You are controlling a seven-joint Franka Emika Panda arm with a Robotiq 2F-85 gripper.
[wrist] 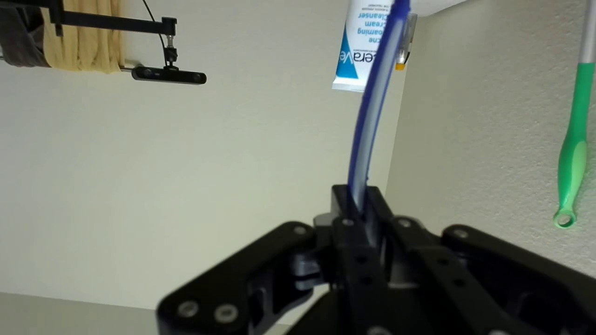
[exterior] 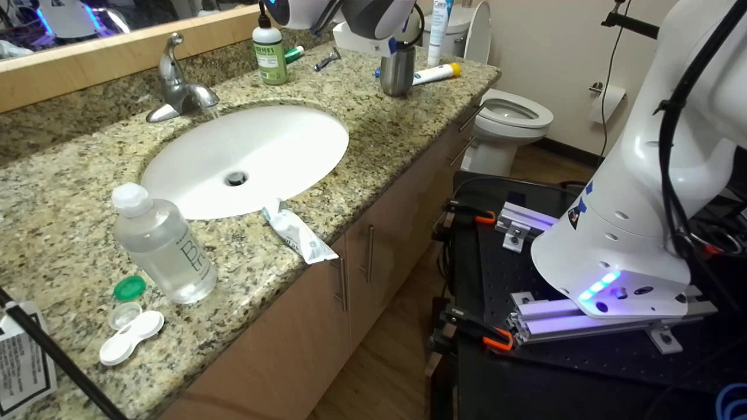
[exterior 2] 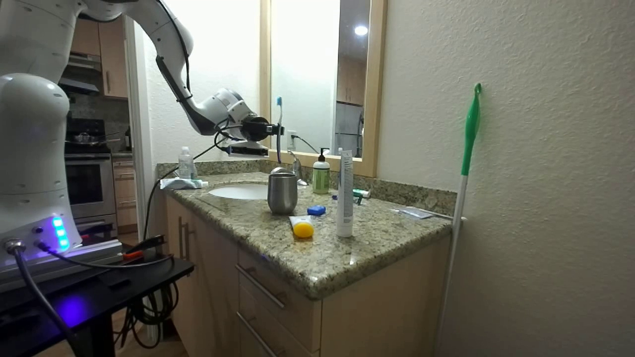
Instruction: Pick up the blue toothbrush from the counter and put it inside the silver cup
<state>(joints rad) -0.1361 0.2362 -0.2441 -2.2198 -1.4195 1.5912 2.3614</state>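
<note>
The blue toothbrush (exterior 2: pixel 279 146) stands upright in the air in an exterior view, its blue bristles at the top. My gripper (exterior 2: pixel 281 130) is shut on its middle. In the wrist view the brush's blue and clear handle (wrist: pixel 372 116) runs out from between the closed fingers (wrist: pixel 357 190). The silver cup stands upright on the granite counter (exterior 2: pixel 278 233) in both exterior views (exterior: pixel 398 73) (exterior 2: pixel 283 194). The brush's lower end appears above and behind the cup's rim in an exterior view; the gap in depth is unclear. My fingers are out of frame where the sink shows fully.
A white tube with a yellow cap (exterior: pixel 435 74) lies beside the cup. A tall white tube (exterior 2: pixel 345 198) stands near it. A blue box (exterior 2: pixel 316 210), soap bottle (exterior: pixel 270 55), tap (exterior: pixel 181 87), sink (exterior: pixel 315 134), large bottle (exterior: pixel 166 251) and mirror frame (exterior 2: pixel 379 89) are around.
</note>
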